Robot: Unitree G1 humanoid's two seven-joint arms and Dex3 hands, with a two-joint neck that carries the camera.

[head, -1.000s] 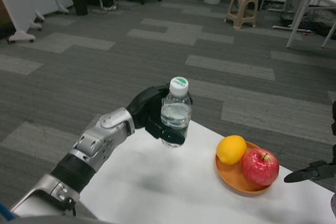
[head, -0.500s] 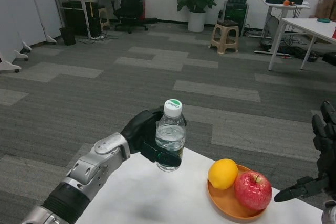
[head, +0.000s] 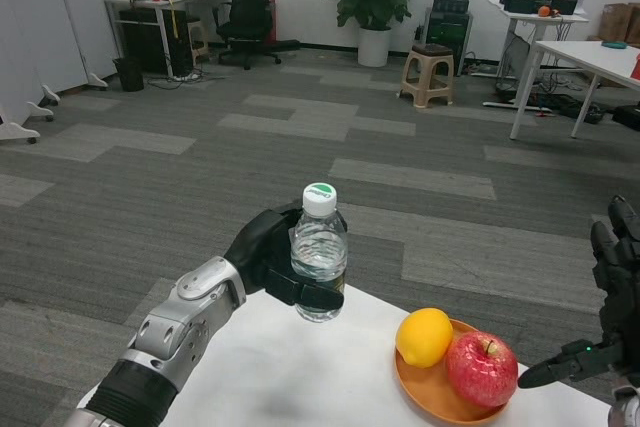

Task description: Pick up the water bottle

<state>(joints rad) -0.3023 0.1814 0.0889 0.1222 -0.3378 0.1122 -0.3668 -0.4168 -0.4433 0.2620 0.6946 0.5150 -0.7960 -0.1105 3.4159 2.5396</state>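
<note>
Little has shifted since half a second ago: the left hand (head: 268, 262) still grips the water bottle (head: 319, 253) and has carried it only slightly toward the left and a touch higher in the head view, while the view itself has barely tilted. From where I stand, the bottle is upright, white-and-green cap on top, held above the far edge of the white table (head: 270, 367), with black fingers wrapped around its lower half. To its right an orange plate (head: 425, 391) sits on the table, holding a lemon (head: 423, 336) and a red apple (head: 481, 369) that touch each other. Over at the right edge, the right hand (head: 600, 317) hangs with nothing in it, fingers spread apart, one pointing toward the apple.
</note>
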